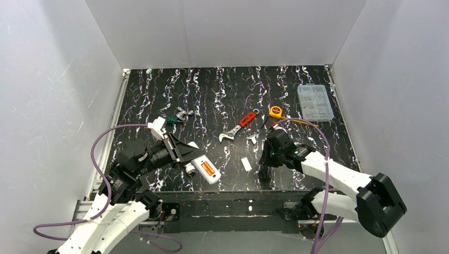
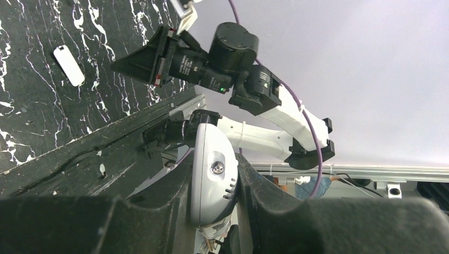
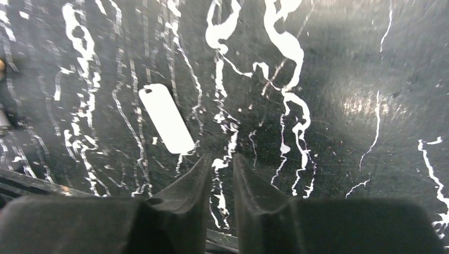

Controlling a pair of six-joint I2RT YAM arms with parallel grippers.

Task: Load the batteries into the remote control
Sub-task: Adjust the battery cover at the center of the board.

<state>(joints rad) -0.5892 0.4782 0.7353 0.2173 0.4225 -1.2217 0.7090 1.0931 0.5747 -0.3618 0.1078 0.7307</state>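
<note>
Orange shows in the back of the white remote control, where two batteries lie in the recess facing up. The remote sits at about 7 o'clock on the black marbled table, near the front edge. The left gripper is clamped on it from the 10 o'clock side, and in the left wrist view a dark finger presses against each long side of the white body. Whether the remote touches the table or is held just above it cannot be told. A small flat white cover lies on the table at 6 o'clock, apart from the remote, between the two arms. The right gripper hangs at 5 o'clock just beside the cover, its jaws drawn almost together with only a thin slit between them and nothing in it. A red-handled wrench lies near the middle, a yellow tape measure at 1 o'clock of it, and a clear plastic box at 2 o'clock by the far right edge.
</note>
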